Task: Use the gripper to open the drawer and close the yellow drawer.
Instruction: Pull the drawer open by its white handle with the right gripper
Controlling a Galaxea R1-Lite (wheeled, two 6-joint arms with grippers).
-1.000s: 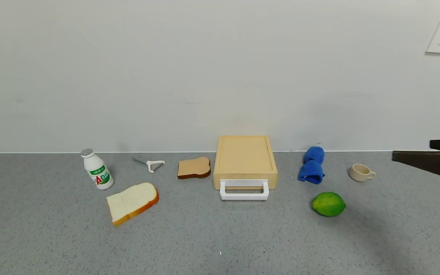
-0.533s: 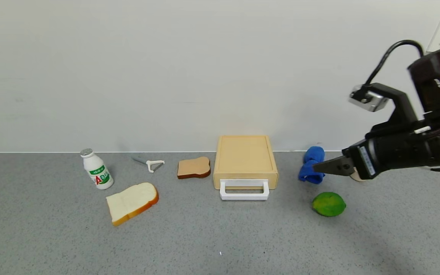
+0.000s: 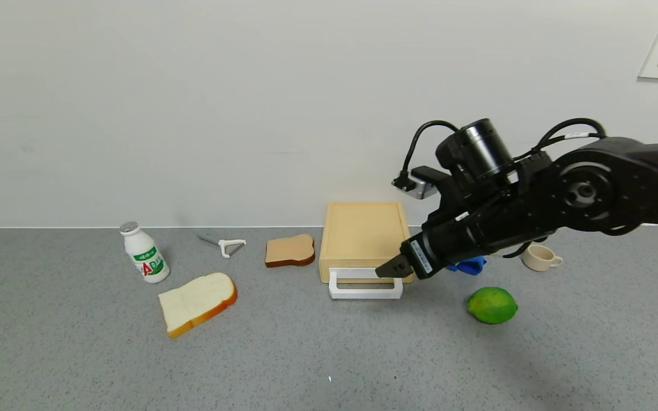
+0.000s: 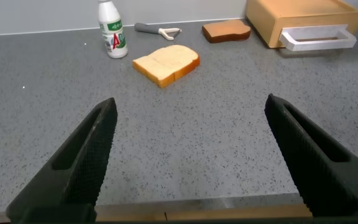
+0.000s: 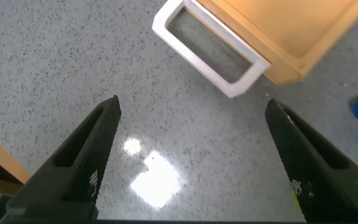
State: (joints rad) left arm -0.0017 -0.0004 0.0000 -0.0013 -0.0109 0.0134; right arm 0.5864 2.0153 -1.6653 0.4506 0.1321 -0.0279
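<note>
The flat pale yellow box stands against the back wall with its drawer shut; the drawer's white loop handle sticks out at the front. My right gripper is open and empty, hovering above the table just right of the handle's right end. In the right wrist view the handle and box lie beyond the spread jaws of the gripper. My left gripper is open and empty, well above the table's near edge, far from the box.
A lime lies right of the handle. A blue cloth and a beige cup sit behind the right arm. Left of the box are a brown bread slice, a white bread slice, a peeler and a white bottle.
My right arm has swung in from the far right edge leftward across the cloth and cup, to the right end of the drawer handle. The drawer has not moved.
</note>
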